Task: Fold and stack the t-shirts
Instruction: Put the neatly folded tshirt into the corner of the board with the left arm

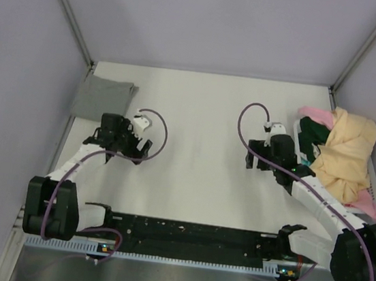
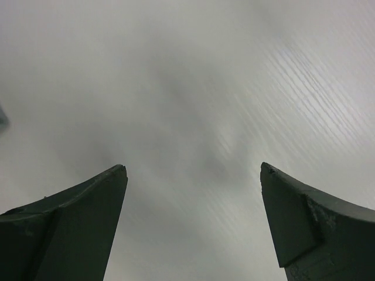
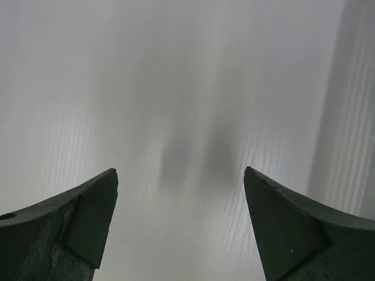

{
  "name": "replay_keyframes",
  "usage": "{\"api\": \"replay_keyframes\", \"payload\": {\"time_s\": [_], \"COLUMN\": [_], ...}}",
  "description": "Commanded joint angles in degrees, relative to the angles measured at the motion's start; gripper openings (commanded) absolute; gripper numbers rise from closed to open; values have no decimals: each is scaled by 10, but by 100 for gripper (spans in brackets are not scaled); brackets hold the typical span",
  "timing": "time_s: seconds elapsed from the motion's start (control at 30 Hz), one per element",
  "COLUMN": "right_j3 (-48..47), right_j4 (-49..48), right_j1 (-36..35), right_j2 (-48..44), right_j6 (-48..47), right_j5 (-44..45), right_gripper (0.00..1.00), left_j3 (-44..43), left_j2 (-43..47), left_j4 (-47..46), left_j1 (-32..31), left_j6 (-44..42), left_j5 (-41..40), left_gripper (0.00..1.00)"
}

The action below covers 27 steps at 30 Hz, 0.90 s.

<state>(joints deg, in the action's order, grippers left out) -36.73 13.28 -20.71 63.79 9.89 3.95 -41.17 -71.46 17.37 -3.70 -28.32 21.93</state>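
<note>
Lying folded, grey t-shirt (image 1: 100, 97) sits apart beyond left fingers (image 2: 76, 234).

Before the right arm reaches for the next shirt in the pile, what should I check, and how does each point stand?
1. Left hand open, holding nothing: ok.
2. Right hand open, holding nothing: ok.
3. Grey t-shirt folded, lying in the far left corner: ok.
4. Table bare between the hands for folding: ok.
5. Yellow t-shirt free of the pink t-shirt and dark green t-shirt beneath it: cannot tell.
</note>
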Motion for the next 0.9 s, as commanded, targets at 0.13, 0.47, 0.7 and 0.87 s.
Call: {"api": "replay_keyframes", "payload": {"time_s": [0.13,0.47,0.7,0.87], "right_j3": [89,129,127,127], "right_j4": [-129,-165,-166,-166], "right_j1": [10,11,12,12], "right_j2": [-65,-132,-131,-130], "right_j6": [-2,-7,-7,-7], "right_j5": [65,81,83,84], "right_gripper": [87,87,87,87], "left_j3": [185,188,184,183], "left_j2": [92,77,70,69], "left_j4": [-286,-307,-307,-304], "left_j1": [5,5,5,5], "left_j6": [130,162,164,158], "left_j5": [-25,-63,-66,-54], "left_gripper": [99,99,99,99]}}
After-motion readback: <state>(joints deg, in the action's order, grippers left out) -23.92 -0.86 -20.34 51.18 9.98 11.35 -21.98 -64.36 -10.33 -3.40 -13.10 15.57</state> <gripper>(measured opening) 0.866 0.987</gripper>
